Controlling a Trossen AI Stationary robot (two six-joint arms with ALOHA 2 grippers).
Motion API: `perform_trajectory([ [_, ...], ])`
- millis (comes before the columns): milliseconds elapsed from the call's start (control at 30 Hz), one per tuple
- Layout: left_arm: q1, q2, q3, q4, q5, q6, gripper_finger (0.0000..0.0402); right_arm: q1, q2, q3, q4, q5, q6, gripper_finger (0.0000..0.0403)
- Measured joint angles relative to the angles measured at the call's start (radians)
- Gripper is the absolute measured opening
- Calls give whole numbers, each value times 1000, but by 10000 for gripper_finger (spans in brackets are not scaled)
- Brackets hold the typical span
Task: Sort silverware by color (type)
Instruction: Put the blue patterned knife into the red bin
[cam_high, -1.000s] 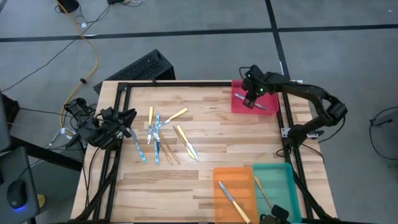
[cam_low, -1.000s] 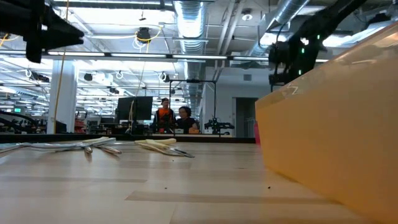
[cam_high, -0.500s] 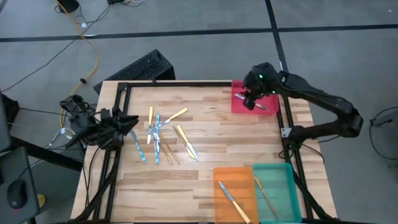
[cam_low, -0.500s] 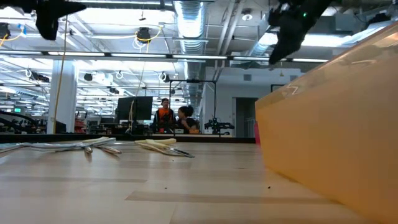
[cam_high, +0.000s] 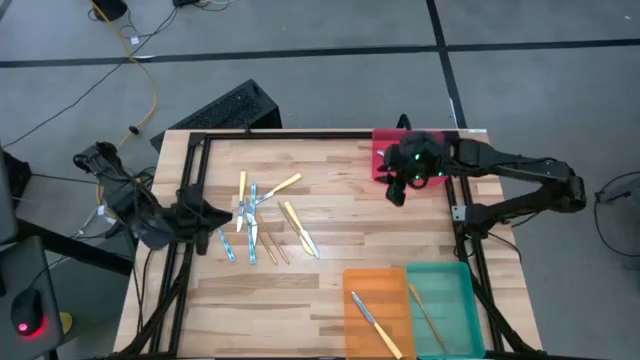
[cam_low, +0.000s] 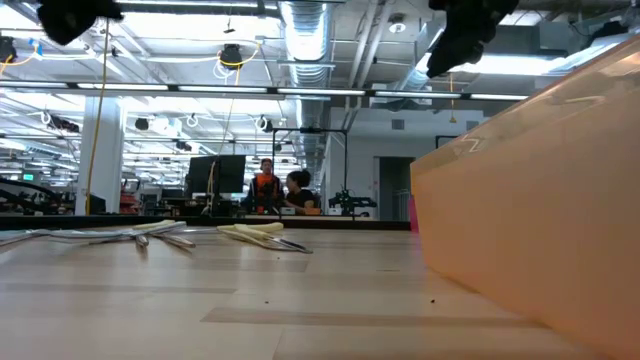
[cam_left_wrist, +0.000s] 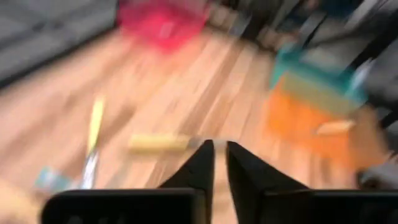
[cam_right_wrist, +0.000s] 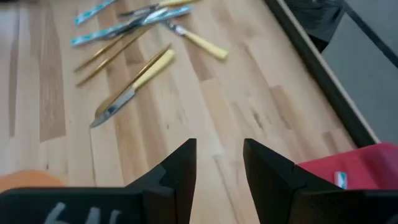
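Observation:
The silverware lies loose in a pile on the wooden table, left of centre: light-blue, yellow and wood-coloured handles. It also shows in the right wrist view as silverware. My left gripper hovers at the pile's left edge, above the table, shut and holding nothing. My right gripper hangs open and holding nothing just off the near-left corner of the red tray, high over bare wood. One yellow-handled piece lies in the orange tray, one wooden piece in the teal tray.
The orange tray and teal tray stand side by side at the near right edge. A black frame borders the table. Bare wood lies between the pile and the red tray. People sit in the room far beyond the table.
My right gripper has left the red tray, rising and swinging toward the table's near-left, off the tray's corner. My left arm has turned, its gripper moving toward the near edge and closer to the pile. The silverware has not moved.

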Motion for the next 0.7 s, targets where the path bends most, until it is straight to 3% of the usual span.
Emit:
perform_trajectory([
  [167,54,126,25,-207,213,-290,1,79,45,0,3,104,27,155],
  [333,102,230,25,-390,381,-480,0,123,104,0,15,110,32,155],
  [467,124,304,25,-458,442,-567,0,154,148,0,34,110,32,155],
  [700,158,463,25,-459,447,-600,0,204,194,0,72,110,24,155],
])
